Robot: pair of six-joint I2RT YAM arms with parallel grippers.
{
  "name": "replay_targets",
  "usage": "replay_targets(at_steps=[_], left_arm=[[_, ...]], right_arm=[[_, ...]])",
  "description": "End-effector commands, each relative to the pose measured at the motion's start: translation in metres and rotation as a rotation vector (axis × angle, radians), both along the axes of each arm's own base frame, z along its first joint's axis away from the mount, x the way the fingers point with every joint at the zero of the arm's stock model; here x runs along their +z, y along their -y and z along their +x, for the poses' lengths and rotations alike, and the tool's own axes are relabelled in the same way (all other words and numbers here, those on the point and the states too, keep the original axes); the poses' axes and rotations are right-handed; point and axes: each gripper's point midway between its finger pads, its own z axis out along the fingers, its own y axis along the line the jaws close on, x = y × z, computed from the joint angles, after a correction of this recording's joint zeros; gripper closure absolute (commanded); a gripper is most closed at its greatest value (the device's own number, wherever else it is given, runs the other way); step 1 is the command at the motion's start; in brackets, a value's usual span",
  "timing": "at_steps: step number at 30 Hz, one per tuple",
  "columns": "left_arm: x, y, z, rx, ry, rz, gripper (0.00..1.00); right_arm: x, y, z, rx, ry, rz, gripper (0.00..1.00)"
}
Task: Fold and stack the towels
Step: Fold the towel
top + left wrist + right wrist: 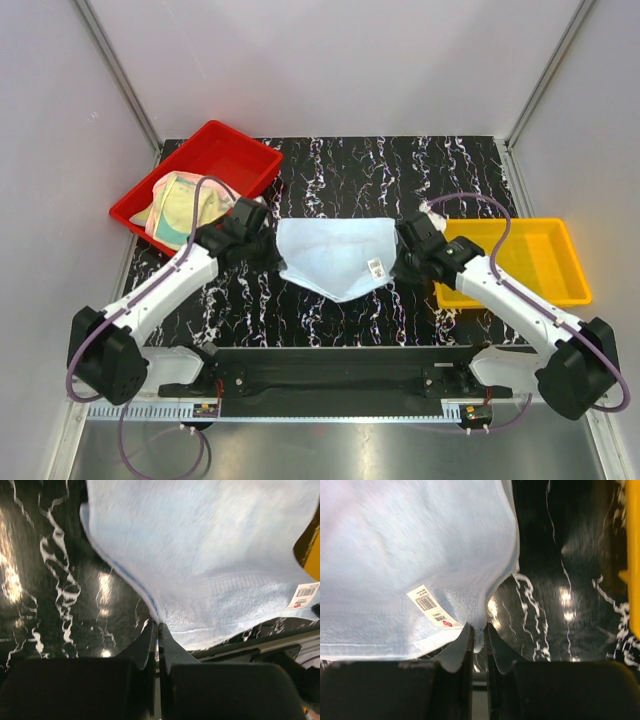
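Note:
A pale blue towel (335,255) is stretched between my two grippers over the middle of the black marbled table, its lower edge sagging to a point. A white barcode tag (377,267) sits near its right corner. My left gripper (268,250) is shut on the towel's left corner (159,616). My right gripper (404,258) is shut on the right corner (479,625), with the tag (434,607) just beside the fingers. More towels (180,205), pale yellow and pink with some teal, lie bunched in the red tray.
The red tray (235,150) stands at the back left. A yellow tray (540,262) stands at the right, close to my right arm; its edge shows in the right wrist view (632,555). Grey walls enclose the table.

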Motion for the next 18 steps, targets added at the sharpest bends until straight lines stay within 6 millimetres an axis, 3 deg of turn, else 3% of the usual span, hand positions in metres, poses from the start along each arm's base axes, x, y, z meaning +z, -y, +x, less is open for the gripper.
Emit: replay_targets(at_steps=[1,2,3,4,5,6,7,8,9,10,11,12,13,14,16,17,18], left_arm=[[0.044,0.003,0.05,0.014,0.128,-0.015,1.0],[0.042,0.004,0.062,0.017,0.119,-0.008,1.0],[0.047,0.006,0.075,0.014,0.129,-0.016,1.0],[0.072,0.012,0.095,-0.003,0.194,-0.044,1.0],[0.071,0.015,0.115,-0.004,0.199,-0.064,1.0],[0.082,0.017,0.129,-0.007,0.23,-0.077,1.0],[0.113,0.022,0.152,-0.022,0.32,-0.107,1.0],[0.127,0.022,0.167,-0.022,0.355,-0.129,1.0],[0.125,0.026,0.185,-0.029,0.352,-0.139,1.0],[0.129,0.029,0.198,-0.045,0.36,-0.151,1.0],[0.173,0.031,0.217,-0.058,0.438,-0.214,1.0],[0.159,0.035,0.235,-0.059,0.397,-0.225,1.0],[0.176,0.038,0.245,-0.059,0.423,-0.261,1.0],[0.209,0.039,0.255,-0.066,0.493,-0.297,1.0],[0.223,0.041,0.268,-0.057,0.531,-0.309,1.0],[0.245,0.042,0.27,-0.062,0.578,-0.326,1.0],[0.247,0.042,0.27,-0.061,0.579,-0.33,1.0]], right_arm=[[0.038,0.007,0.05,-0.008,0.179,-0.119,1.0],[0.062,0.007,0.072,-0.03,0.238,-0.115,1.0],[0.071,0.005,0.088,-0.031,0.266,-0.115,1.0],[0.067,0.004,0.104,-0.004,0.262,-0.154,1.0],[0.094,0.008,0.13,-0.039,0.317,-0.129,1.0],[0.104,0.008,0.147,-0.042,0.339,-0.123,1.0],[0.098,0.009,0.167,-0.024,0.326,-0.151,1.0],[0.135,0.005,0.191,-0.029,0.404,-0.117,1.0],[0.146,0.015,0.208,-0.031,0.423,-0.137,1.0],[0.139,0.014,0.227,-0.018,0.405,-0.156,1.0],[0.185,0.01,0.248,-0.023,0.504,-0.133,1.0],[0.192,0.018,0.258,-0.028,0.509,-0.165,1.0],[0.187,0.02,0.273,-0.017,0.502,-0.204,1.0],[0.225,0.02,0.284,-0.024,0.58,-0.172,1.0],[0.229,0.029,0.296,-0.026,0.565,-0.164,1.0],[0.255,0.025,0.296,-0.006,0.62,-0.13,1.0],[0.259,0.026,0.294,0.015,0.622,-0.139,1.0]])
